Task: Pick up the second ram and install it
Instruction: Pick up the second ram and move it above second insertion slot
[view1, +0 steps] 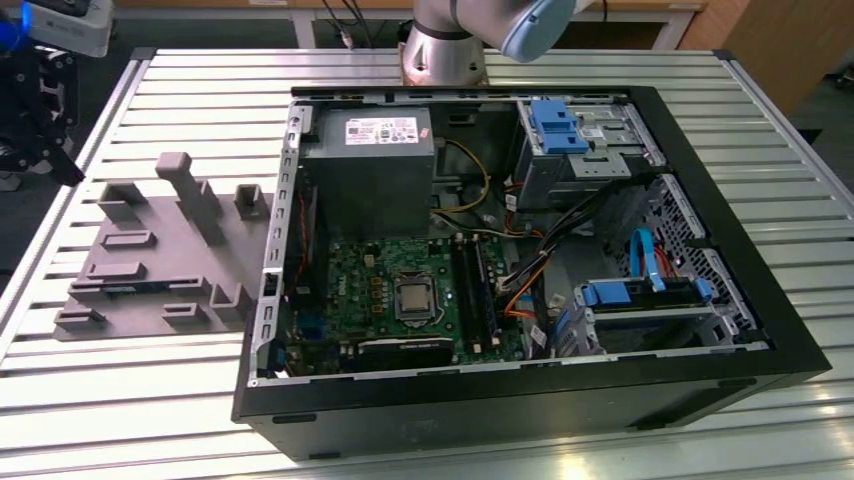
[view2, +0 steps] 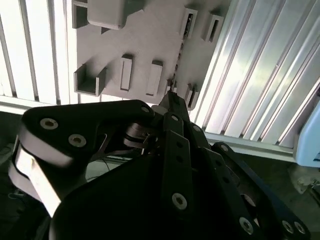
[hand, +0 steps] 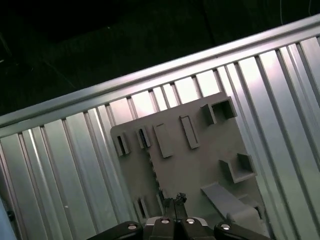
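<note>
The second ram, a long, thin, flat blue circuit-board stick, appears to be the dark bluish strip (view1: 123, 289) standing on edge in a long slit of the grey plastic fixture plate (view1: 160, 255). That plate lies on the ribbed aluminium table (view1: 160, 90) at the exterior view's left, low in the frame and just beside the open black computer case (view1: 534, 405). In the first wrist view the same stick reads as a fine toothed line (hand: 155, 175) running across the plate, though it is too thin there to be sure. The black linkage gripper (hand: 173, 202) hangs above the plate with its tips over one end of that line. The fingers look drawn together with nothing between them, and they do not seem to touch the stick. The long black slot rails (view1: 470, 285) on the green board inside the case are well apart from it. By its looks, the stick should be light and stiff but delicate. It is probably best pinched across its two flat faces near the middle of the exposed long edge, clear of the contacts seated in the slit. So narrow a hold could let it tip or slip.
</note>
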